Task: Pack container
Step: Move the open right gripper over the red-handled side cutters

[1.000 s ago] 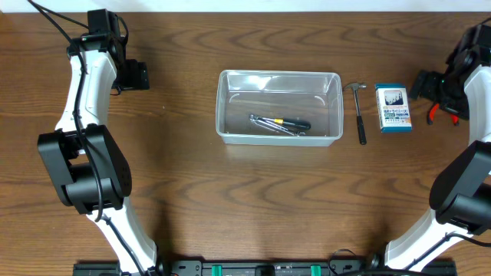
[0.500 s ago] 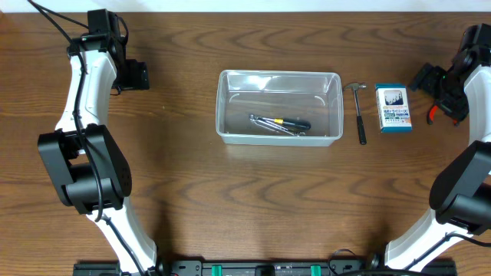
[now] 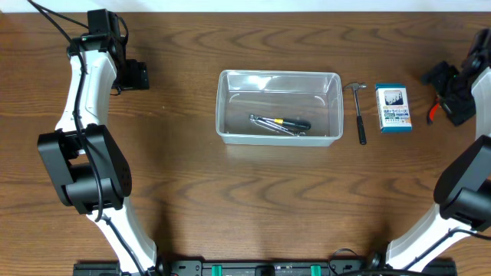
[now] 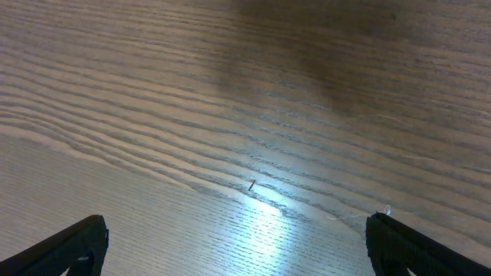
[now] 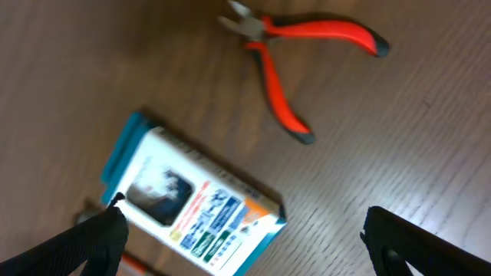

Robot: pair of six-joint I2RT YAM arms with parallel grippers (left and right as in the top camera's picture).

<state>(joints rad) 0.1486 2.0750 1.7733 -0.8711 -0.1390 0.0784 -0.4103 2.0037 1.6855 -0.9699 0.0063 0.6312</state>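
The clear plastic container (image 3: 279,106) sits mid-table and holds a few small tools (image 3: 279,123). A hammer (image 3: 358,109) lies just right of it, then a blue-and-white box (image 3: 393,108), also in the right wrist view (image 5: 192,201). Red-handled pliers (image 5: 307,46) lie beyond the box, partly hidden under the right arm in the overhead view (image 3: 432,113). My right gripper (image 5: 245,245) is open and empty above the box and pliers. My left gripper (image 4: 238,245) is open and empty over bare wood at the far left (image 3: 136,75).
The table (image 3: 230,199) is dark wood. The arm bases stand at the left and right front edges. The white far edge runs along the top of the overhead view.
My right gripper has moved right and slightly back, away from the box. The left arm and the objects have not moved.
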